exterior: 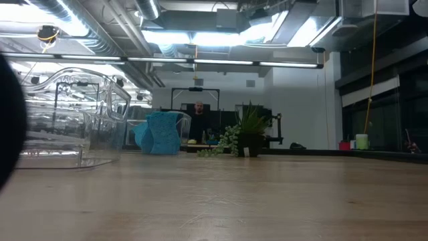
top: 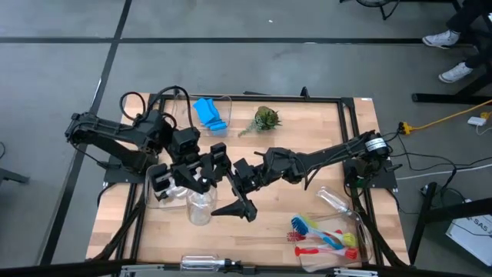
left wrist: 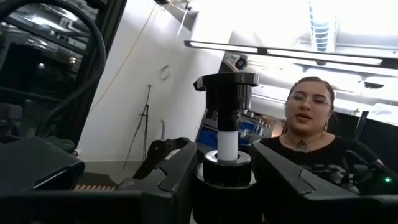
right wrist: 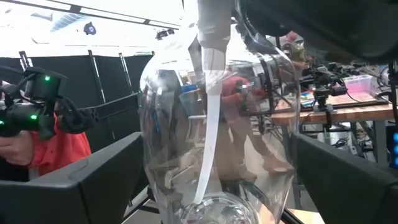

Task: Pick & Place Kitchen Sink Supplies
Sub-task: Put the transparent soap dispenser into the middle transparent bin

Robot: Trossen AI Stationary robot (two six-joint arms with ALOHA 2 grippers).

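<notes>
A clear plastic bottle (top: 201, 208) with a black pump top (left wrist: 226, 83) stands upright between both grippers, near the table's middle left. My left gripper (top: 196, 183) is shut on it at the neck. My right gripper (right wrist: 217, 180) is open; its fingers stand on either side of the bottle's clear body (right wrist: 217, 124). A blue sponge (top: 209, 114) lies in a clear bin at the far edge. Red, blue and yellow-green brushes (top: 327, 238) lie in a bin at the near right. Another bottle (top: 334, 201) lies beside them, and one more bottle (top: 204, 263) at the near edge. My left gripper (left wrist: 227, 163) pinches the bottle's black pump collar (left wrist: 227, 169) between its two fingers, coming at it roughly level from the table's left. The pump head rises upright above the fingers. My right gripper's fingers stand close against the body's two sides; whether they touch it, I cannot tell.
A clear bin (top: 163, 196) sits under the left arm, left of the bottle. A small green plant (top: 265, 119) stands at the far middle. Bare wood lies in the table's middle and near left. People show in the room beyond the table.
</notes>
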